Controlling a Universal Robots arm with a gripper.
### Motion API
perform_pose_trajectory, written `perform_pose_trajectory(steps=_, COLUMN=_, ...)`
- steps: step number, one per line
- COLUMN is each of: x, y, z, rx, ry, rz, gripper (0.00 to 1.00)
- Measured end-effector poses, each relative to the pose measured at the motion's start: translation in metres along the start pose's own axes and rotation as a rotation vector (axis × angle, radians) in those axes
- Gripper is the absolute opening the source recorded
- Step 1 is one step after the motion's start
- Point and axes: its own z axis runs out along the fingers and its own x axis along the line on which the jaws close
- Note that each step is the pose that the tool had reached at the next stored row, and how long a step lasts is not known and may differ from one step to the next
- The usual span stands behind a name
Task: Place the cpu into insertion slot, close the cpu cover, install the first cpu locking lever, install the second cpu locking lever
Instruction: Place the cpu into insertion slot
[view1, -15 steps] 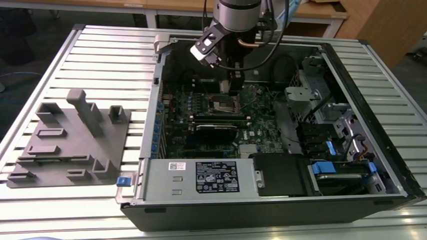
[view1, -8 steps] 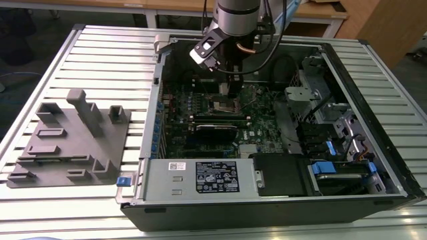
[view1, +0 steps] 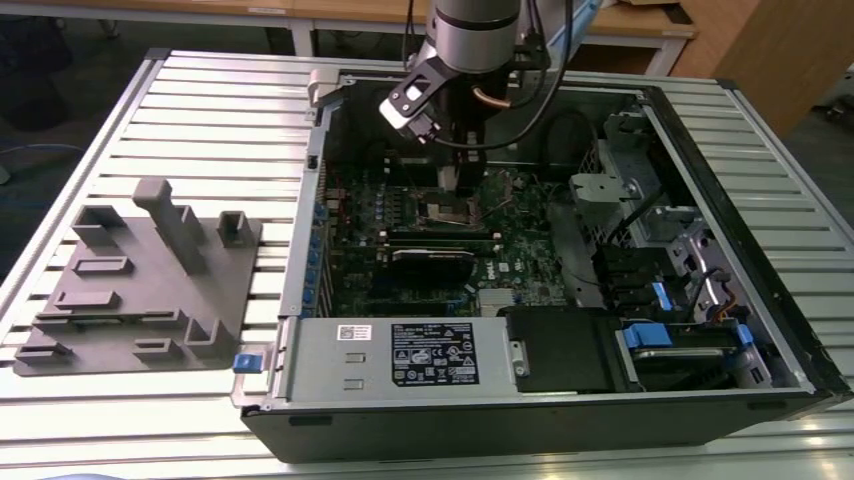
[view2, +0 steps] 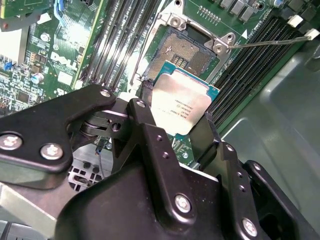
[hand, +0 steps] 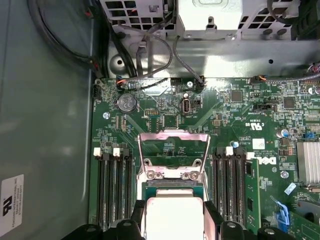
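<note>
Currently: cpu gripped, not yet seated.
Hand is closed on the cpu, held close over the open insertion slot; the cpu cover stands raised just beyond the hand.

The small square dark insertion slot lies open and bare. Its thin silver metal cpu cover stands tipped up at one edge — long black slots line both sides. The flat silver-grey cpu, pinched by the black gripper, hangs close by it.
</note>
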Motion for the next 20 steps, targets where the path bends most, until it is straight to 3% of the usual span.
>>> perform_pose_trajectory(steps=10, x=-0.0001, y=-0.0003, z=0.0028, rx=0.0002, ry=-0.001, rz=0.0, gripper=0.54)
perform_pose_trajectory(steps=20, x=-0.0002, y=-0.0009, z=0.0096, rx=0.0002, ry=-0.0009, rz=0.0, gripper=0.54)
